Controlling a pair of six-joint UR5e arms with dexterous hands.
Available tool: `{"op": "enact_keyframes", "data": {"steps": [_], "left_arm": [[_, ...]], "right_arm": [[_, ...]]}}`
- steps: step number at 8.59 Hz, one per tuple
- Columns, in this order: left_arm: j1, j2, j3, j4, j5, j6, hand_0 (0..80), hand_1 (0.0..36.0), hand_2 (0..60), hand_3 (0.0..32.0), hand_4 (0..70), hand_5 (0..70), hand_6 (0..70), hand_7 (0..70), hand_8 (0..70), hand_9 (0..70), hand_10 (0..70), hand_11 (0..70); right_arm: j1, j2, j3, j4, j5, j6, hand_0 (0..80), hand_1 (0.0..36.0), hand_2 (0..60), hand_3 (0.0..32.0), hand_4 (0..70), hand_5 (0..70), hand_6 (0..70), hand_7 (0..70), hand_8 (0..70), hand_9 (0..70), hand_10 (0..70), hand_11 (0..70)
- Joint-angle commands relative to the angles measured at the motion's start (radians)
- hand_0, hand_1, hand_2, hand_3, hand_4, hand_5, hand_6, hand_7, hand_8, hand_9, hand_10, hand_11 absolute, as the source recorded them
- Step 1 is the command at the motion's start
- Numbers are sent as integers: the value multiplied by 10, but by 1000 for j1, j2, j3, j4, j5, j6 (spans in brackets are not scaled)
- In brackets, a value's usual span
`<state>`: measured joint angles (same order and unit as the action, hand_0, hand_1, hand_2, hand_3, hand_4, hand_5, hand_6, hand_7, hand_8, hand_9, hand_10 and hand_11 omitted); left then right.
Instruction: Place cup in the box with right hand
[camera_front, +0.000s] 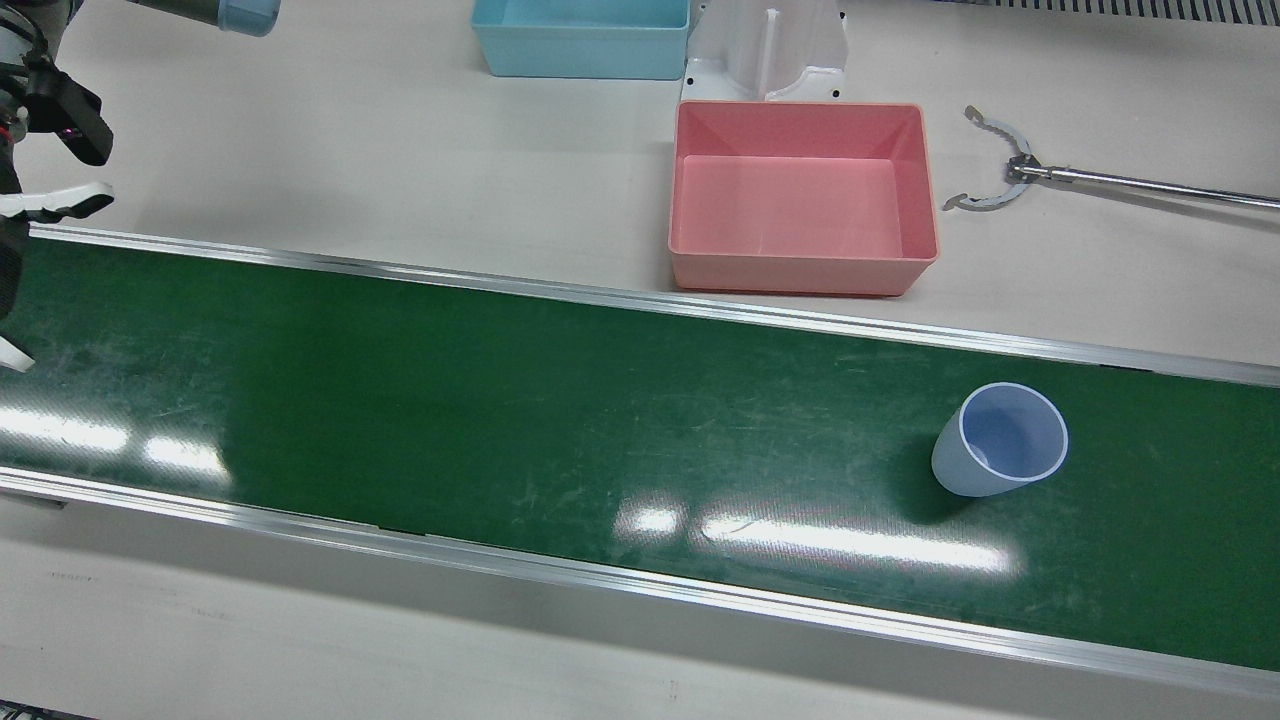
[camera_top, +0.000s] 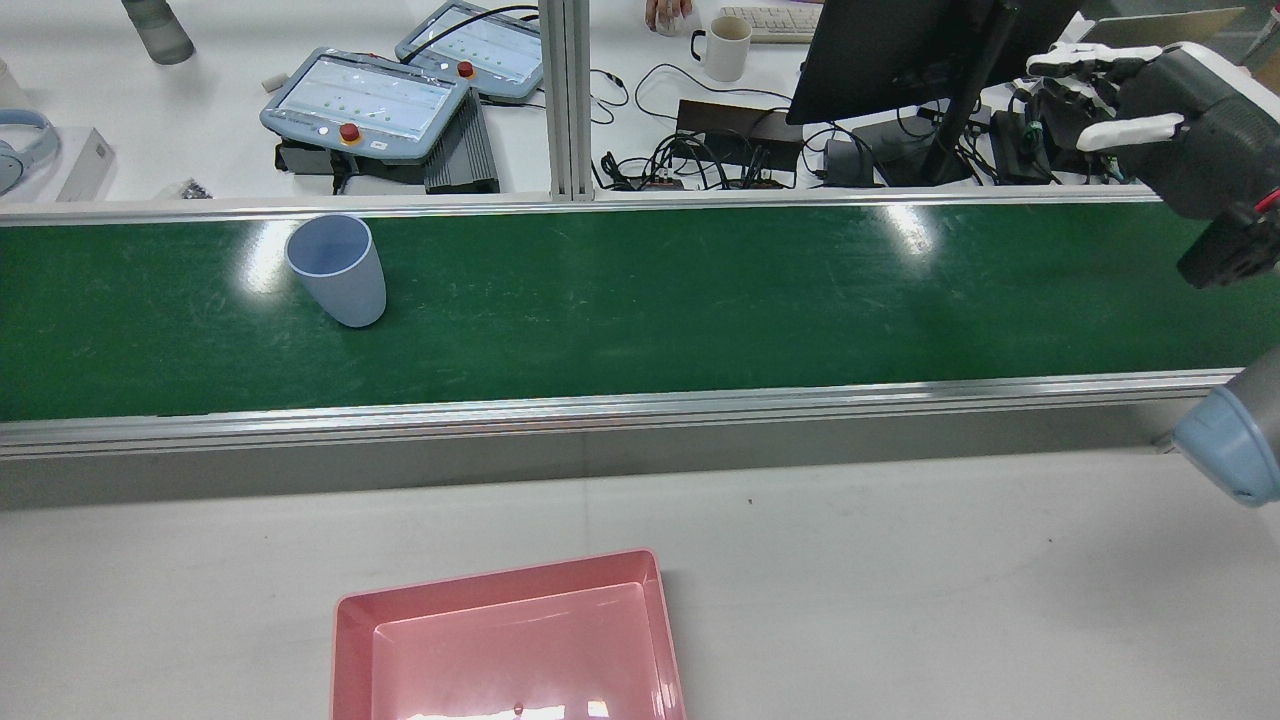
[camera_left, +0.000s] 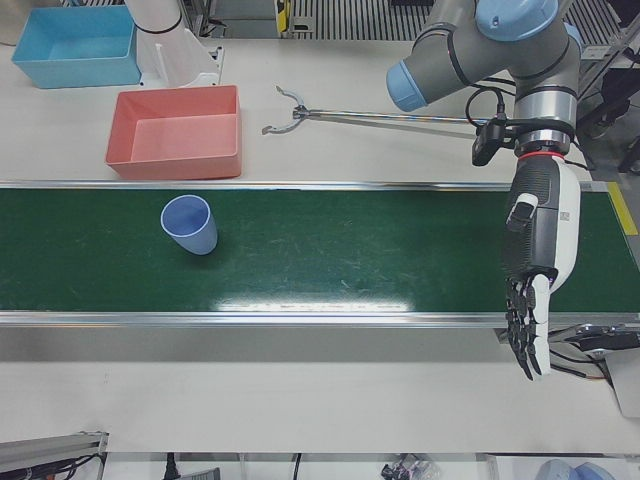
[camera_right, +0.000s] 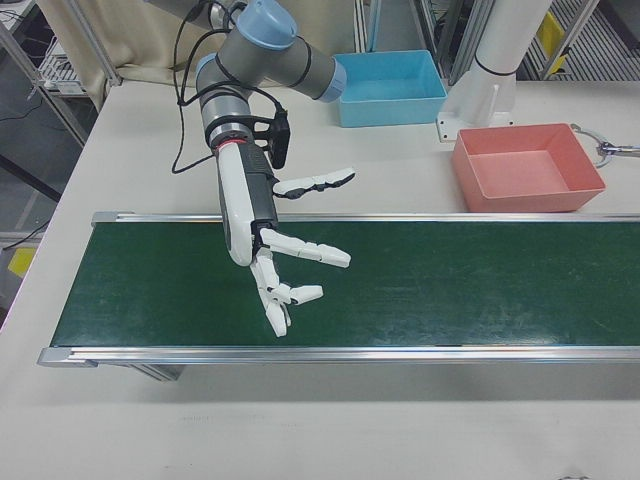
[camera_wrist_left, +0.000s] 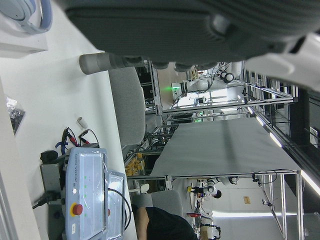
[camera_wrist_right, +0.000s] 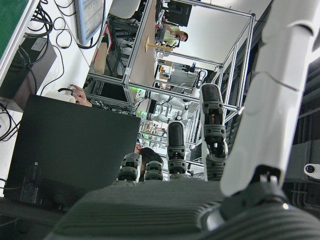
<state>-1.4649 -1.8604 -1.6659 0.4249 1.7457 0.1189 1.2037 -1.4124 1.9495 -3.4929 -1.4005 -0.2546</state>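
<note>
A pale blue cup (camera_front: 1000, 440) (camera_top: 337, 270) (camera_left: 189, 224) stands upright on the green conveyor belt (camera_front: 500, 400), mouth up, with nothing touching it. The pink box (camera_front: 800, 275) (camera_top: 500, 582) (camera_left: 175, 165) (camera_right: 535, 195) sits empty on the table beside the belt. My right hand (camera_right: 270, 245) (camera_top: 1140, 95) hovers over the opposite end of the belt, far from the cup, open with fingers spread and holding nothing. My left hand (camera_left: 535, 290) hangs at the other end of the belt, fingers extended nearly level, empty.
A blue box (camera_front: 580, 45) (camera_right: 390, 75) and a white arm pedestal (camera_front: 770, 50) stand behind the pink box. A metal reacher tool (camera_front: 1010, 175) (camera_left: 300, 115) lies on the table beside it. Teach pendants (camera_top: 365, 100), a monitor and cables fill the desk beyond the belt.
</note>
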Motion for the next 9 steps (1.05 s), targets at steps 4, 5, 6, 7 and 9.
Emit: {"op": "enact_keyframes", "data": {"steps": [4, 5, 6, 7, 9], "left_arm": [[0, 0, 0, 0, 0, 1, 0, 0, 0, 0, 0, 0, 0, 0, 0, 0, 0, 0], [0, 0, 0, 0, 0, 1, 0, 0, 0, 0, 0, 0, 0, 0, 0, 0, 0, 0], [0, 0, 0, 0, 0, -1, 0, 0, 0, 0, 0, 0, 0, 0, 0, 0, 0, 0], [1, 0, 0, 0, 0, 1, 0, 0, 0, 0, 0, 0, 0, 0, 0, 0, 0, 0], [0, 0, 0, 0, 0, 1, 0, 0, 0, 0, 0, 0, 0, 0, 0, 0, 0, 0]], "right_arm": [[0, -3, 2, 0, 0, 0, 566, 128, 0, 0, 356, 53, 99, 454, 13, 98, 65, 112], [-1, 1, -1, 0, 0, 0, 565, 128, 0, 0, 355, 53, 100, 455, 12, 96, 67, 115], [-1, 1, -3, 0, 0, 0, 566, 128, 0, 0, 355, 54, 99, 452, 13, 97, 68, 115], [-1, 1, -3, 0, 0, 0, 566, 128, 0, 0, 359, 53, 101, 458, 14, 100, 68, 117], [-1, -3, 3, 0, 0, 0, 566, 128, 0, 0, 364, 53, 102, 463, 14, 101, 68, 116]]}}
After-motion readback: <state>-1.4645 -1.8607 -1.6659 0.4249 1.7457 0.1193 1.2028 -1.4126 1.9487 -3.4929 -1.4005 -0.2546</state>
